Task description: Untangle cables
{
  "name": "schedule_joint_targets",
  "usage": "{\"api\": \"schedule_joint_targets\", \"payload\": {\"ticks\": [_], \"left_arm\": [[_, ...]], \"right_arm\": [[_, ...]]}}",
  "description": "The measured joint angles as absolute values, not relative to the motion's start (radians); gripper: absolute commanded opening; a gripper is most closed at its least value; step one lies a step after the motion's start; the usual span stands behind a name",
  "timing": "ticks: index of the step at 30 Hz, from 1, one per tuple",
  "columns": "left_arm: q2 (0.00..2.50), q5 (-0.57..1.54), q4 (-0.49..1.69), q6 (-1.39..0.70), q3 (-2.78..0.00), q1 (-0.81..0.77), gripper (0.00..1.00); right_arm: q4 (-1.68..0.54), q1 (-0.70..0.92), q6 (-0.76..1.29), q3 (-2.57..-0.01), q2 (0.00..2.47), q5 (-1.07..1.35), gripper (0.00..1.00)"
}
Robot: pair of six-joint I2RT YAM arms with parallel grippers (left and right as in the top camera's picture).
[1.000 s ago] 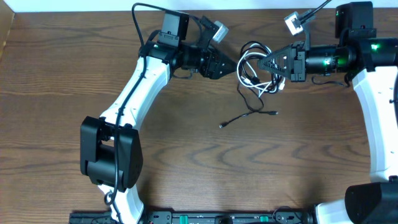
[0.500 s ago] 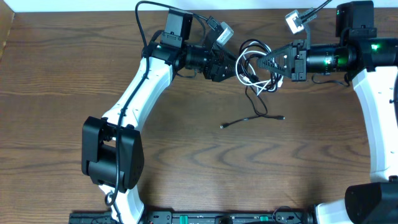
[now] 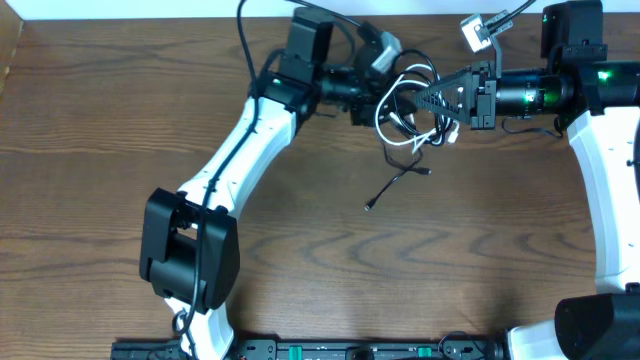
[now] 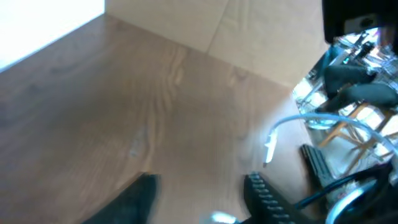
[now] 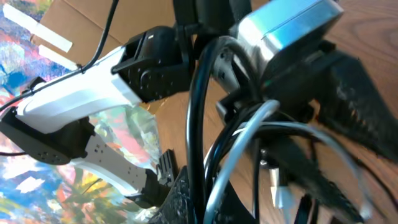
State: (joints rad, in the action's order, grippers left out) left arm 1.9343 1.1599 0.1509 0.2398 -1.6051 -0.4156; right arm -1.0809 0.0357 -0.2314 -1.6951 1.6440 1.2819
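A tangle of thin cables (image 3: 412,112), one white and the others black, hangs at the back of the table between my two grippers. My right gripper (image 3: 436,100) is shut on the bundle; in the right wrist view a black cable (image 5: 196,118) and the white cable (image 5: 249,134) run through its jaws (image 5: 202,199). My left gripper (image 3: 386,98) is right against the left side of the tangle. In the left wrist view its fingers (image 4: 200,182) stand apart, with the white cable (image 4: 292,120) just ahead to the right. A loose black cable tail (image 3: 393,185) trails down onto the table.
The brown wooden table (image 3: 300,250) stretches forward of the tangle. The right arm's white link (image 3: 605,180) runs down the right side, and the left arm's white link (image 3: 240,160) crosses the middle left. A white wall edge lies along the back.
My left arm has swung right and back, bringing its gripper up to the tangle. The loose black tail has been drawn in toward the bundle. My right gripper has held still.
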Motion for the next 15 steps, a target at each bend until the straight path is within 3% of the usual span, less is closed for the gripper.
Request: {"api": "schedule_joint_targets", "payload": {"ticks": [1, 5, 7, 8, 12, 15], "left_arm": [[1.934, 1.136, 0.134, 0.225, -1.605, -0.422, 0.08], [1.934, 1.071, 0.097, 0.156, -1.605, -0.427, 0.07], [1.934, 1.026, 0.097, 0.1, -1.605, -0.422, 0.07], [1.934, 1.004, 0.102, 0.078, -1.605, -0.419, 0.07], [1.934, 0.853, 0.187, 0.018, -1.605, -0.343, 0.07], [1.929, 0.749, 0.275, 0.023, -1.605, -0.279, 0.07]], "right_arm": [[-1.084, 0.036, -0.231, -1.695, 1.644, 1.282, 0.01], [-1.087, 0.036, -0.233, -1.695, 1.644, 1.25, 0.02], [-1.088, 0.036, -0.234, -1.695, 1.644, 1.196, 0.12], [-1.089, 0.036, -0.231, -1.695, 1.645, 1.171, 0.24], [-1.102, 0.036, -0.171, -1.696, 1.643, 0.944, 0.45], [-1.103, 0.036, -0.093, -1.696, 1.642, 0.712, 0.53]]}}
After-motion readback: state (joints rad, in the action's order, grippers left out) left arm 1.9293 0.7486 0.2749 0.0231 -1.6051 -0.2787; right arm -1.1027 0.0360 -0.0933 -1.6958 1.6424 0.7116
